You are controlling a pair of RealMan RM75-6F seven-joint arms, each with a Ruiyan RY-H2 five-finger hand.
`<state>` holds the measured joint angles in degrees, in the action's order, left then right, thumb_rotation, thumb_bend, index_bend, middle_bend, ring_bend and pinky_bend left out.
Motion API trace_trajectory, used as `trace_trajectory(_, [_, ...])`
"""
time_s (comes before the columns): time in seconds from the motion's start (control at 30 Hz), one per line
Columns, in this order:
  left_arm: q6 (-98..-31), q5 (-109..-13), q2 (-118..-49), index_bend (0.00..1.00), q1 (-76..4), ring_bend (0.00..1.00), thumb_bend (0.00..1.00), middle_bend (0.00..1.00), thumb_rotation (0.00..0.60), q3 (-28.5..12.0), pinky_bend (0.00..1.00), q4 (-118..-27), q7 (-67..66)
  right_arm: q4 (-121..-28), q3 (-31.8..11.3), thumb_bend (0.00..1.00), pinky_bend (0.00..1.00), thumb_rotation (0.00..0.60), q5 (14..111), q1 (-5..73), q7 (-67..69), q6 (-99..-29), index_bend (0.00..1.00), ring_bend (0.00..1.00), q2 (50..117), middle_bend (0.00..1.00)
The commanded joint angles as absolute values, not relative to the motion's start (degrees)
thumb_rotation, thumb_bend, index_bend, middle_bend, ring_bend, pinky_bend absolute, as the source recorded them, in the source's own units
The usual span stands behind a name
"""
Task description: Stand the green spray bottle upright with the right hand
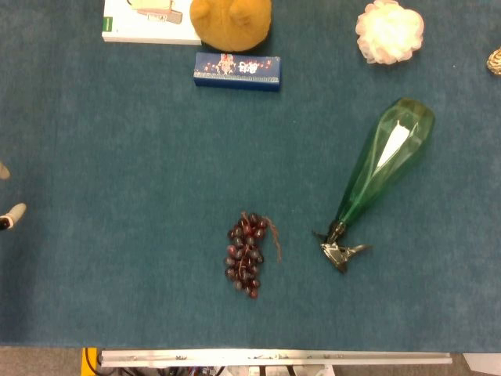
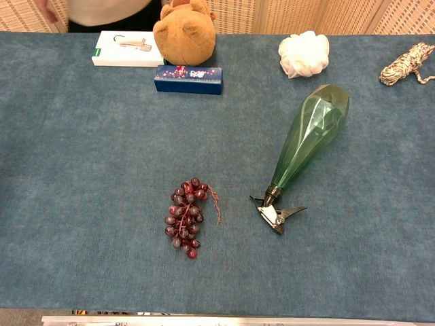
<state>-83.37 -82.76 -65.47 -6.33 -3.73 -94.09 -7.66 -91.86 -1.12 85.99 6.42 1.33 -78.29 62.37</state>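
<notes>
Green spray bottle lies flat on my right side, nozzle toward me; my right hand is unseen, state unknown.

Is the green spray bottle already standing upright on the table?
No, the green spray bottle lies on its side, nozzle toward the near edge, beside the grapes.

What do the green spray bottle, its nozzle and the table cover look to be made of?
Green spray bottle: translucent glossy plastic or glass; faceted, and the cover shows through. Nozzle: looks like shiny metal with a dark collar, though plated plastic is possible. Table cover: matte blue-green fabric, felt or short carpet, with a fuzzy texture.
</notes>
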Motion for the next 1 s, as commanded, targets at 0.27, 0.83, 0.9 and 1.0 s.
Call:
trace_trajectory(0.27, [-83.56,-82.80,-65.68,0.48,-6.00,0.45,0.11,0.47,0.600,-3.25,0.57,-93.50,-7.98,-92.55,-0.30,0.00,0.18,0.600,86.97,7.56,0.01,-76.44,0.45,0.19,62.56,0.28])
trace_trajectory(0.83, [-83.42,-82.48,-66.06,0.48,-5.71,0.45,0.11,0.47,0.600,-2.79,0.57,-93.02,-8.16,-93.35,1.24,0.00,0.18,0.600,93.39,11.14,0.47,-73.57,0.35,0.15,59.52,0.21])
trace_trajectory(0.9, [-83.65,-82.53,-65.97,0.48,-5.61,0.45,0.11,0.47,0.600,-2.79,0.57,-93.15,-8.27,-94.37,0.87,0.00,0.18,0.600,94.70,12.51,-0.74,-72.91,0.31,0.15,58.68,0.20])
trace_trajectory(1.0, [-84.09,-82.47,-65.85,0.48,-5.39,0.45,0.11,0.47,0.600,-2.84,0.57,-93.40,-8.59,-95.68,0.33,0.00,0.18,0.600,96.57,14.56,-2.08,-71.84,0.28,0.13,57.87,0.19])
